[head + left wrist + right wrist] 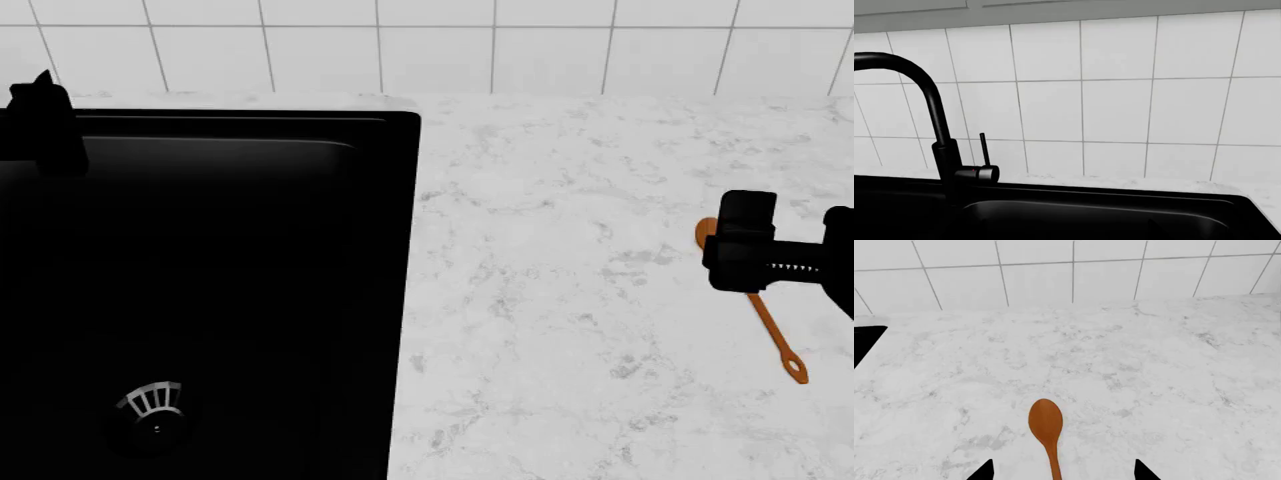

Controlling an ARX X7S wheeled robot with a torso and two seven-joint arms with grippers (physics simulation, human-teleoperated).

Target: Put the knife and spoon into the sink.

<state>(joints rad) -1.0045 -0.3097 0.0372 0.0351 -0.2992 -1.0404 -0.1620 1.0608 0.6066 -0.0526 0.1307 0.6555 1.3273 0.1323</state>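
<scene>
The spoon (758,305) lies on the worktop (574,300) well right of the sink (267,250); the right end effector (742,243) hovers over it, fingers apart (nothing held). The pick-up seems in hand: next, lower and close on the handle

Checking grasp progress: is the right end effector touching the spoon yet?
Apart. The right wrist view shows the right end effector open, its fingertips standing either side of the spoon with bare counter between them and the handle.
</scene>
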